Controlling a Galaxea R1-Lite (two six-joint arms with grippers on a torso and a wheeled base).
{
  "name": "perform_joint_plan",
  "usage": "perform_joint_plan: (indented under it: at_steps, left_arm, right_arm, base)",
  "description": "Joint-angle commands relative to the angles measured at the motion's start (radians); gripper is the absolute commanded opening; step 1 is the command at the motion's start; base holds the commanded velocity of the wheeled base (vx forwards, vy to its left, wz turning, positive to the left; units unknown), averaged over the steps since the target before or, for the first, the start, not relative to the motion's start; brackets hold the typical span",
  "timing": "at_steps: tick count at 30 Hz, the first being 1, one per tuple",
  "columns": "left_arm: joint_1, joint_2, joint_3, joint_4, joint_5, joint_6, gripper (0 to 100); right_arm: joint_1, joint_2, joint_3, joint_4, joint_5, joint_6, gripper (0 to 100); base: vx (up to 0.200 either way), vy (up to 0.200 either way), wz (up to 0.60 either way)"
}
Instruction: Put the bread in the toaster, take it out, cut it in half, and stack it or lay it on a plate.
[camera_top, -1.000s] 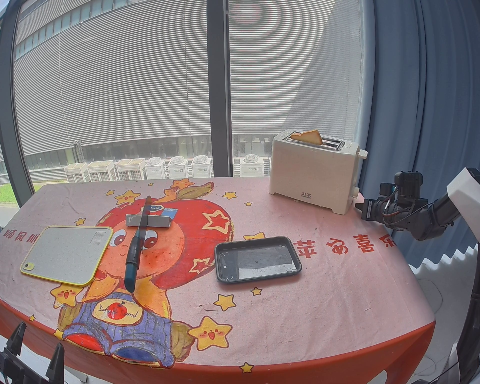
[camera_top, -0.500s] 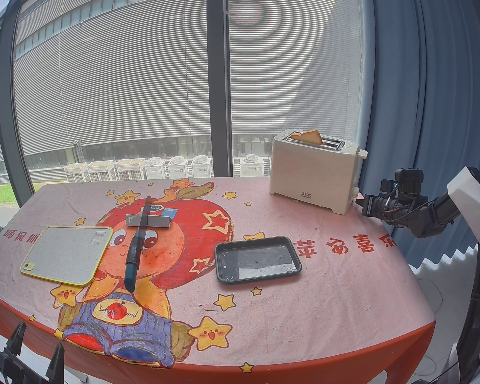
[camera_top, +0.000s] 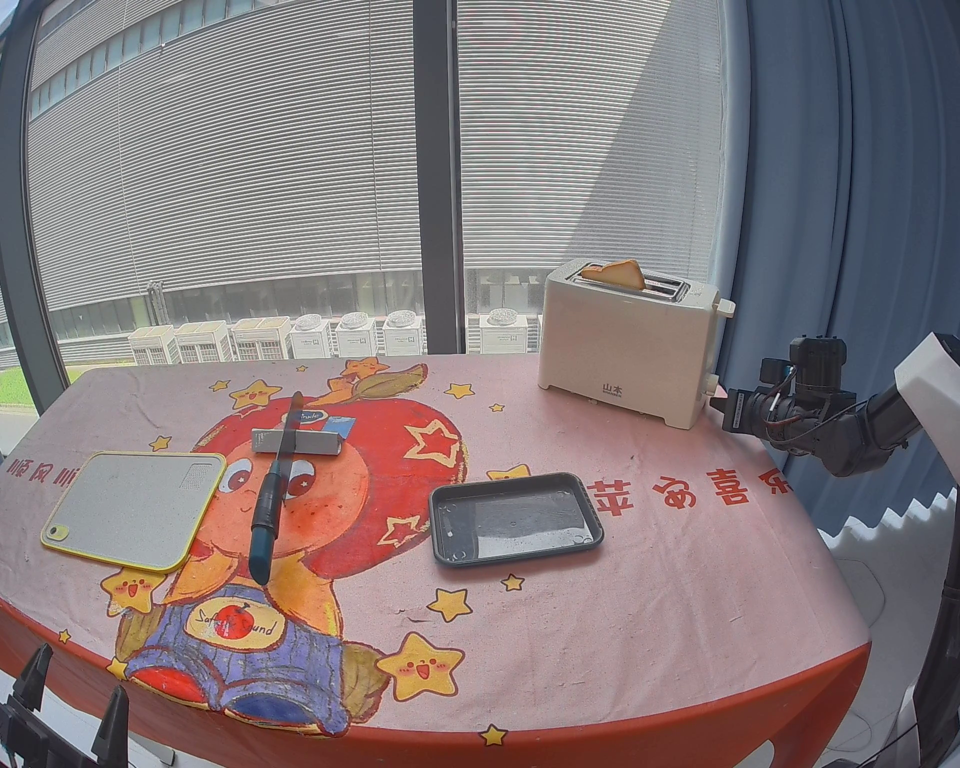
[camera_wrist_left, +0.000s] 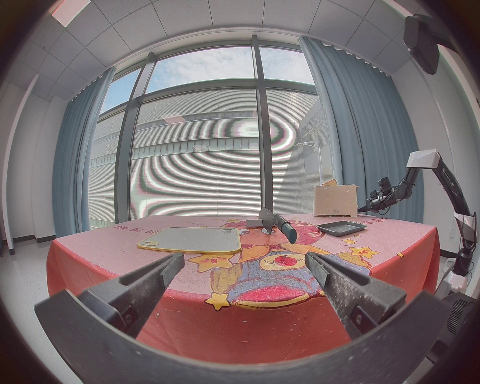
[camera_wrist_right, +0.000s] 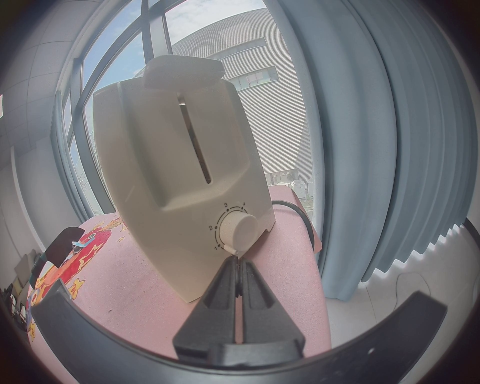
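Right claw (camera_wrist_right: 238, 265), pinched closed on nothing, hangs just off the toaster's (camera_wrist_right: 170, 165) dial end, by far the nearer arm, with the bread (camera_top: 614, 273) above it, poking from the slot (camera_top: 662, 289) running lengthwise away.

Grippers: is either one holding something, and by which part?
Nothing is held. The right gripper is shut and empty, close to the dial of the toaster; the left gripper is open and empty.

The toaster (camera_top: 625, 345) looks smooth cream plastic, the tray (camera_top: 515, 518) glossy, the tablecloth (camera_top: 640, 610) printed cloth.
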Motion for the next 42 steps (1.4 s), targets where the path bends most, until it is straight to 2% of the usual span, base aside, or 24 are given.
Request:
perform_joint_plan:
  at_steps: [1,15,22,28,42]
  left_arm:
    - [0.000,-0.016,0.018,0.000,0.000,0.000,100]
    - [0.000,-0.016,0.018,0.000,0.000,0.000,100]
    - [0.000,-0.016,0.018,0.000,0.000,0.000,100]
    - [0.000,-0.016,0.018,0.000,0.000,0.000,100]
    - [0.000,-0.016,0.018,0.000,0.000,0.000,100]
  right_arm:
    - [0.001,-0.011,0.002,-0.002,0.000,0.000,0]
    - [0.004,-0.017,0.009,-0.011,0.000,0.000,0]
    - [0.006,-0.018,0.012,-0.013,-0.015,-0.001,0]
    - [0.035,-0.052,0.069,-0.014,-0.017,-0.004,0]
    - [0.052,-0.304,0.227,0.001,-0.015,-0.018,0]
  base:
    - [0.000,0.000,0.00]
    - [0.000,0.000,0.00]
    - [0.000,0.000,0.00]
    - [0.000,0.000,0.00]
    - [0.000,0.000,0.00]
